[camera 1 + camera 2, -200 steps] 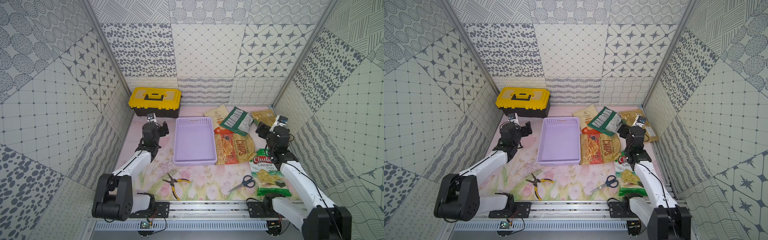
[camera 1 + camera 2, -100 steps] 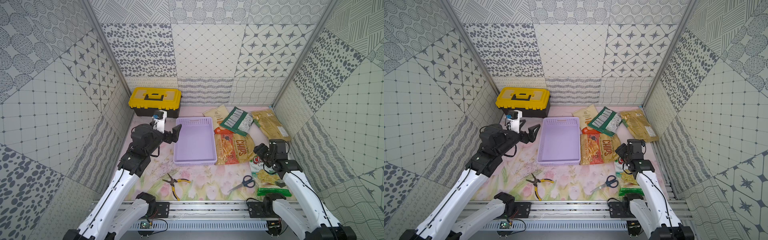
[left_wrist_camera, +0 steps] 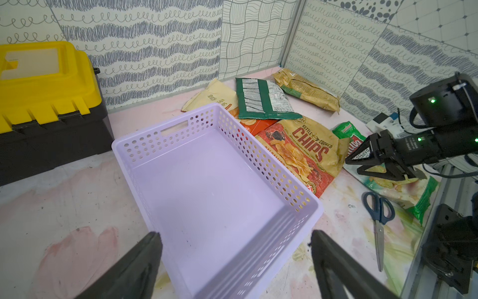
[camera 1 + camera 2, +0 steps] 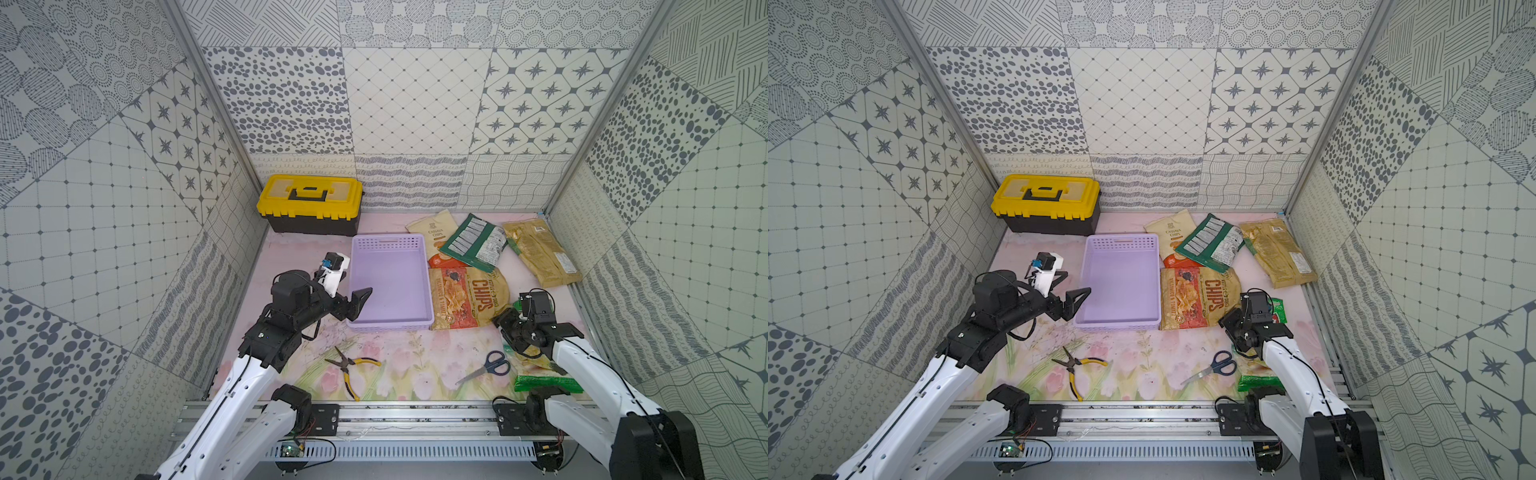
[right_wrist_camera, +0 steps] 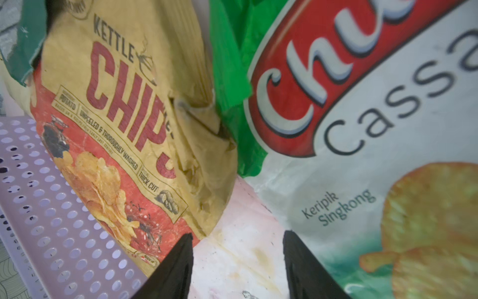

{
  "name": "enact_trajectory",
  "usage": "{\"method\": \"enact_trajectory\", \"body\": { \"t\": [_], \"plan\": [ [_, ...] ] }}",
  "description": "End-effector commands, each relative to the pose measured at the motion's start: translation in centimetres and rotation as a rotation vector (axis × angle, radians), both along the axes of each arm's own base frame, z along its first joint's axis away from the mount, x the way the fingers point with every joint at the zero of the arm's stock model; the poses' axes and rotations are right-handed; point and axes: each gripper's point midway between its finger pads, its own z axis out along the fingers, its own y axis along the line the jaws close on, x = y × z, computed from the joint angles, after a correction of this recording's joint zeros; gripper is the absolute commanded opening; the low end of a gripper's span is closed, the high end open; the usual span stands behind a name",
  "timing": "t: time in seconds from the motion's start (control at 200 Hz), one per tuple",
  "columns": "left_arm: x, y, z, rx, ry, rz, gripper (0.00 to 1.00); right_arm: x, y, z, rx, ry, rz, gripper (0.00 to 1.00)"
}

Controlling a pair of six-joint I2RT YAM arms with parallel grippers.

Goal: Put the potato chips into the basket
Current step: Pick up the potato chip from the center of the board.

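The shallow lilac plastic basket [image 4: 388, 282] holds no bag yet; the chip bags [image 4: 540, 253] lie on the mat [image 4: 415, 365] beside it. The right gripper [image 5: 238, 234] hangs low, jaws partly apart and empty, between the gold-red "CHIPS" bag [image 5: 124, 124] and the green-white "Chuba" bag [image 5: 362, 129]. The left gripper [image 3: 234, 233] is wide open at the basket's near corner. Next, I think, the right one must pinch a bag's edge and lift.

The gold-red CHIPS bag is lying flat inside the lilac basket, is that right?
Not inside. The gold-red CHIPS bag lies flat beside the lilac basket, just to its right; both top views show it there, with nothing in the basket.
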Motion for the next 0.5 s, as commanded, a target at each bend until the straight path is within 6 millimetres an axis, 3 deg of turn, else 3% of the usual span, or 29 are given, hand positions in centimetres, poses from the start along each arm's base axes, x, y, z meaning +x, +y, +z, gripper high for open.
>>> {"method": "enact_trajectory", "body": {
  "t": [0.0,0.155,0.23,0.295,0.375,0.465,0.495],
  "plan": [
    [-0.2,0.0,-0.6,0.046,-0.016,-0.016,0.94,2.3,1.6,0.8,0.028,-0.064,0.021,0.58],
    [-0.1,0.2,-0.8,0.055,-0.014,-0.008,0.94,2.7,2.7,-0.6,0.051,-0.033,0.039,0.53],
    [-0.1,0.2,-0.8,0.058,-0.015,-0.005,0.95,2.9,2.8,-0.6,0.054,-0.039,0.040,0.40],
    [-0.1,0.3,-0.8,0.061,-0.017,-0.001,0.95,3.3,2.7,-0.1,0.043,-0.063,0.045,0.26],
    [0.0,0.4,-0.9,0.064,-0.018,0.005,0.95,3.8,2.3,1.1,0.018,-0.104,0.044,0.20],
    [0.1,0.4,-0.8,0.065,-0.019,0.009,0.95,4.2,1.7,2.9,-0.022,-0.157,0.039,0.01],
    [0.1,0.4,-0.8,0.065,-0.018,0.009,0.95,4.3,1.5,3.5,-0.033,-0.175,0.036,0.00]
  ]
}}
